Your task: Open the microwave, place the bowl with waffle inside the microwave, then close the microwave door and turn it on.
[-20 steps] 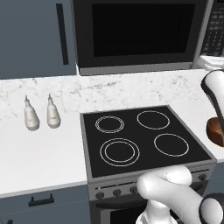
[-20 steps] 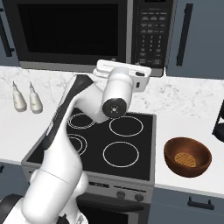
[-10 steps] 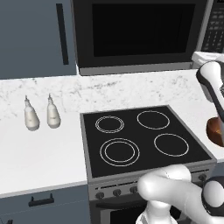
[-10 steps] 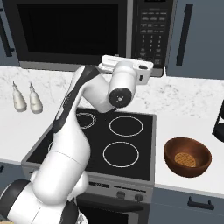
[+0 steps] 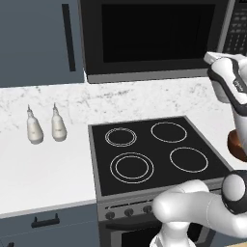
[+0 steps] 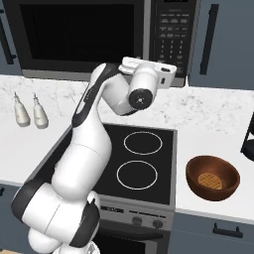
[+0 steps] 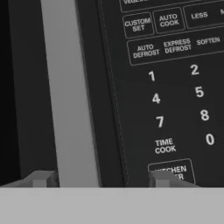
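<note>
Claw [image 7: 97, 178] open and empty, tips spread, aimed square at the microwave [image 6: 99, 34] front, close in. Door handle [image 7: 70, 96], a grey vertical bar, runs top to bottom dead ahead between the tips, just left of the keypad [image 7: 175, 83]; long axis vertical, so the tips straddle it side to side. Microwave door [image 5: 154, 34] shut. Bowl [image 6: 212, 177] with waffle [image 6: 207, 179] sits on the desk right of the stovetop [image 6: 134, 161], well below the claw.

Both base views overlook the stovetop [image 5: 157, 154]; hand view nears the microwave [image 7: 166, 87].
</note>
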### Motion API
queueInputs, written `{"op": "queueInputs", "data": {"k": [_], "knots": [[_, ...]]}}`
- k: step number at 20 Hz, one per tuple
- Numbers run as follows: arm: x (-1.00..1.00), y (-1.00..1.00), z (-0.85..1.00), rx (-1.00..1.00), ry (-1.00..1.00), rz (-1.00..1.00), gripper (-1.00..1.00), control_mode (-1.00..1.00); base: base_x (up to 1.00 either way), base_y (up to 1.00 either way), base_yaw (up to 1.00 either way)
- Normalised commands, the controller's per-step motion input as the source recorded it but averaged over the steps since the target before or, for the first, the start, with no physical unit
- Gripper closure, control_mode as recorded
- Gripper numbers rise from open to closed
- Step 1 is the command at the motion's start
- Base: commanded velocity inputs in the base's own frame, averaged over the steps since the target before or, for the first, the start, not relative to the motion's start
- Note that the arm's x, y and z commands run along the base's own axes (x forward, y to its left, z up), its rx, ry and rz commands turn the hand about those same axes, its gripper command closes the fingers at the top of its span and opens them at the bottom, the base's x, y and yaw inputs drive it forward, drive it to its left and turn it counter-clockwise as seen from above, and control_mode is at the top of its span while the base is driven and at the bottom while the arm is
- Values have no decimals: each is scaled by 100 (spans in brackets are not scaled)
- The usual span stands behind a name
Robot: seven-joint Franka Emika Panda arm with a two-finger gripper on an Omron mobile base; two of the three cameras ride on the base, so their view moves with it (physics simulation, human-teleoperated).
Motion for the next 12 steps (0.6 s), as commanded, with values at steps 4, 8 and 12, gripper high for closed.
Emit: {"op": "queueInputs", "data": {"k": [4,8,12], "knots": [[69,-3,0,0,9,4,-100,-100,0,0,0],[47,-1,0,0,4,4,100,-100,0,0,0],[1,0,0,0,0,0,100,-100,0,0,0]]}}
